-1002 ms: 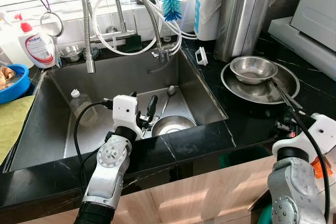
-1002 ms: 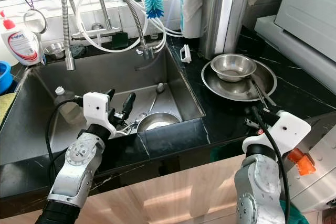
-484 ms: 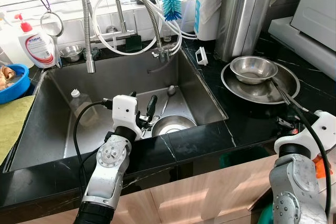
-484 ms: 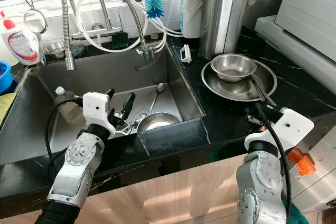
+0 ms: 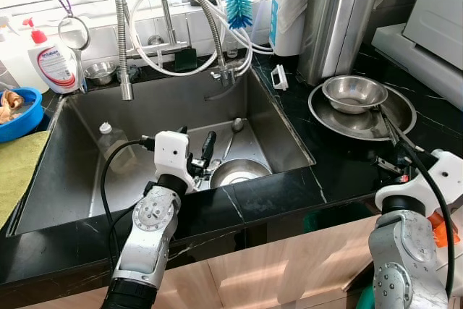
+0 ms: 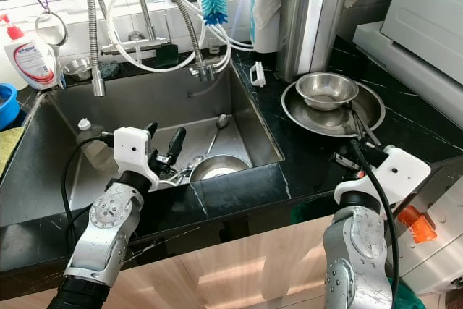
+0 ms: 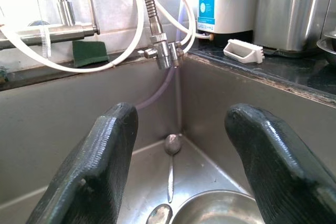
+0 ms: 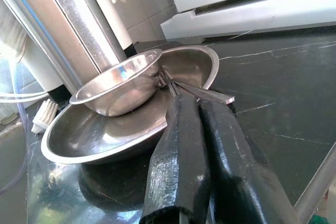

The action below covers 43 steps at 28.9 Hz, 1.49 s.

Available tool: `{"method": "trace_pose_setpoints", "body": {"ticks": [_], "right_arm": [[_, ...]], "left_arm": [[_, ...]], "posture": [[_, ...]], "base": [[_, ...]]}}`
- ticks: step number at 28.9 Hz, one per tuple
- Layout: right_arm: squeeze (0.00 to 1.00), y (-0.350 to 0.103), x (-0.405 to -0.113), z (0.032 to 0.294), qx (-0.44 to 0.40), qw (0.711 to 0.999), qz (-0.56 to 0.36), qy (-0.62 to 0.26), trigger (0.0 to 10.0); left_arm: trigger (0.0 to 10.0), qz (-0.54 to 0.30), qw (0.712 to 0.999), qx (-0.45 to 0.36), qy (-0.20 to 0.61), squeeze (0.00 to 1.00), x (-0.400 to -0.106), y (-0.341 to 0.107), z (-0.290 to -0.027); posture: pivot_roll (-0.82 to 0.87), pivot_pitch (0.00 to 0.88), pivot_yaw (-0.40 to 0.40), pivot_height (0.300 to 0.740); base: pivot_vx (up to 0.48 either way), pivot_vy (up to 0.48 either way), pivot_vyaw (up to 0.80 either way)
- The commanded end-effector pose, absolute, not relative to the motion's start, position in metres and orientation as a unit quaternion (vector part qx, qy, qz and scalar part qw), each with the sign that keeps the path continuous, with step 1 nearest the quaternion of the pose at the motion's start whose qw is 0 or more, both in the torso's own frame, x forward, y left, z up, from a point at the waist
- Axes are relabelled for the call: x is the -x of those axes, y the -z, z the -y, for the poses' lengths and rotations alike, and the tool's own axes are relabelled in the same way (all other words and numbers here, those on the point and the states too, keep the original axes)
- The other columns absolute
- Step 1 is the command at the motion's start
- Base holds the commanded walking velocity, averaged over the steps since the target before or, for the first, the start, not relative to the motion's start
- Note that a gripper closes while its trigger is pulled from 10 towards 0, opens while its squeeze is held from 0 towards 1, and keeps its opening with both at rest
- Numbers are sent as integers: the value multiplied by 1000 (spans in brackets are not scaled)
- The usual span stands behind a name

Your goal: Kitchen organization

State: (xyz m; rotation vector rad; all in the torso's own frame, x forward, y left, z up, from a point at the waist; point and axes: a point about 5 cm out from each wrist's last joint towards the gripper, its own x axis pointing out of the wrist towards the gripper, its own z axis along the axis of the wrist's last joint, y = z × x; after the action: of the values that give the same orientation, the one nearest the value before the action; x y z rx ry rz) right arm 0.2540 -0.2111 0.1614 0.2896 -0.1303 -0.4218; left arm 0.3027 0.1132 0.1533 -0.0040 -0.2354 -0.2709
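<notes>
Steel bowl (image 5: 239, 172) sits in the sink (image 5: 79, 142), just right of the left gripper (image 5: 197, 158), whose fingers are spread wide. Over the last second the right gripper (image 8: 202, 145), fingers pressed together and holding nothing, has drawn back a little from the dishes (image 5: 362, 106) on the black table (image 5: 340, 164), so nothing is grabbed yet.

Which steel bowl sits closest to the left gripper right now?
The steel bowl in the sink, just beyond the open left gripper. The small bowl is on the counter, stacked in the wide dish.
</notes>
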Motion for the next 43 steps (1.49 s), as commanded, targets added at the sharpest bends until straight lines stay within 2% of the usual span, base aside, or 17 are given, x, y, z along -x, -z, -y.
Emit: {"method": "trace_pose_setpoints", "body": {"ticks": [1, 10, 11, 12, 13, 38, 43], "right_arm": [[0, -163, -256, 208, -149, 965, 66, 207, 0], [0, -180, -259, 201, -125, 968, 107, 191, 78], [0, -182, -260, 199, -122, 968, 111, 189, 1059], [0, -184, -260, 197, -121, 968, 114, 186, 1059], [0, -186, -261, 195, -112, 970, 117, 182, 10000], [0, -210, -258, 177, -55, 961, 185, 198, 10000], [0, -211, -261, 171, -52, 967, 186, 166, 10000]], "left_arm": [[10000, 116, 985, -9, 130, 0, -303, -152, -115], [10000, 116, 985, -8, 130, 0, -304, -152, -115], [10000, 116, 985, -8, 130, 0, -304, -152, -115], [10000, 116, 985, -8, 129, 0, -304, -152, -115], [10000, 116, 985, -7, 129, 0, -304, -152, -115], [10000, 116, 985, -4, 124, 0, -304, -151, -116], [10000, 116, 986, -4, 123, 0, -304, -151, -116]], "posture": [[-123, 0, 77, 740], [-127, 0, 78, 740], [-128, 0, 77, 740], [-128, 0, 77, 740], [-128, 0, 76, 740], [-130, 0, 71, 740], [-130, 0, 70, 740]], "base": [[0, 0, 0], [0, 0, 0], [0, 0, 0], [0, 0, 0], [0, 0, 0], [0, 0, 0], [0, 0, 0]]}}
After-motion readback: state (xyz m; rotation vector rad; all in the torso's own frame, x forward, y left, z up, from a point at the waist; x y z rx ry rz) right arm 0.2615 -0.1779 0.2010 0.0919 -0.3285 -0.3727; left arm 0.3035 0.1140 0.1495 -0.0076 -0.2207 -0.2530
